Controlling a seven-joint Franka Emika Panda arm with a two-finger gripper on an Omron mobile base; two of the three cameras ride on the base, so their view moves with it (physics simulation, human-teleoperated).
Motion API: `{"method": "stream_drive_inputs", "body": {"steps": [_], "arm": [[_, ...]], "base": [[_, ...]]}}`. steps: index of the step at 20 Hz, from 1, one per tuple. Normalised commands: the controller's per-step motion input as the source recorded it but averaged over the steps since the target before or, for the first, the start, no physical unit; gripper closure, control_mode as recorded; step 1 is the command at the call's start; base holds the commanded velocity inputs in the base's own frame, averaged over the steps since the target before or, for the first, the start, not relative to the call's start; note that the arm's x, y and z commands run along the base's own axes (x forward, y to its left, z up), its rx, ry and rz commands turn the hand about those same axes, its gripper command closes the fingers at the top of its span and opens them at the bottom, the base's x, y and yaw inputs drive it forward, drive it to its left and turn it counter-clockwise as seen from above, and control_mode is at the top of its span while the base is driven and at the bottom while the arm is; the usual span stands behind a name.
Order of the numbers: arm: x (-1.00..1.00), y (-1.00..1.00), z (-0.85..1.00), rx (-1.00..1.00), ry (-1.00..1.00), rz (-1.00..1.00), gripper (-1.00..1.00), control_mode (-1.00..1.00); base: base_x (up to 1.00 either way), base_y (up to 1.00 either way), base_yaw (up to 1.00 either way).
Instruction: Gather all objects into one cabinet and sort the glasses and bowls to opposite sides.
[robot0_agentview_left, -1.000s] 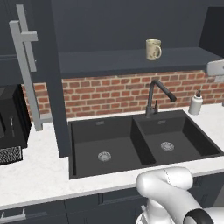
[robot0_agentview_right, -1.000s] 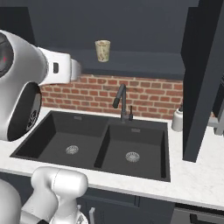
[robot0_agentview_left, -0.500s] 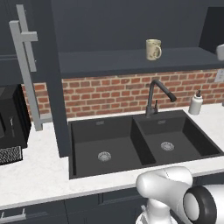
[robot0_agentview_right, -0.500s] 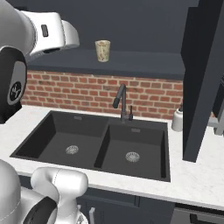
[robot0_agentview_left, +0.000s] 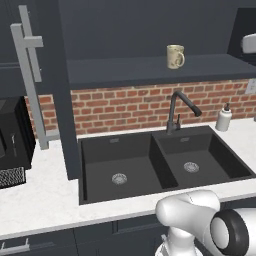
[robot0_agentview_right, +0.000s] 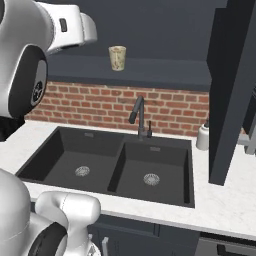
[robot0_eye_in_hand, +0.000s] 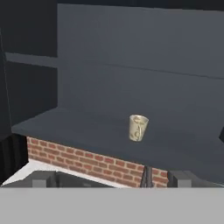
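Cream patterned mug (robot0_agentview_left: 175, 56) upright on dark inner shelf (robot0_agentview_left: 150, 70) of open slate-grey wall cabinet (robot0_agentview_right: 232, 90), above brick backsplash (robot0_agentview_left: 125, 107) and black double sink (robot0_agentview_left: 160, 162), handle to the right in the left base view. Arm (robot0_agentview_right: 60, 27) raised high at upper left of the right base view, hand facing the mug from well apart; gripper opening and contents cannot be told. White soap bottle (robot0_agentview_left: 223, 119) on pale counter (robot0_agentview_left: 35, 192) beside black faucet (robot0_agentview_left: 177, 110); no legible writing.

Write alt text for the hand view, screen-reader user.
A cream patterned mug stands upright, alone, on the dark shelf of an open slate-grey wall cabinet. Below the shelf runs a red brick backsplash, with the top of a dark faucet at the bottom edge.
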Motion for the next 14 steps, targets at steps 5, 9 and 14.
{"method": "stream_drive_inputs", "body": {"steps": [5,9,14], "arm": [[0.2,0.0,0.0,0.16,-0.17,-0.01,-1.0,-1.0],[0.02,0.0,0.0,0.0,0.0,0.0,-1.0,-1.0],[0.33,-0.06,0.08,-0.03,0.01,0.0,-1.0,-1.0]], "base": [[0.0,0.0,0.0],[0.0,0.0,0.0],[0.0,0.0,0.0]]}}
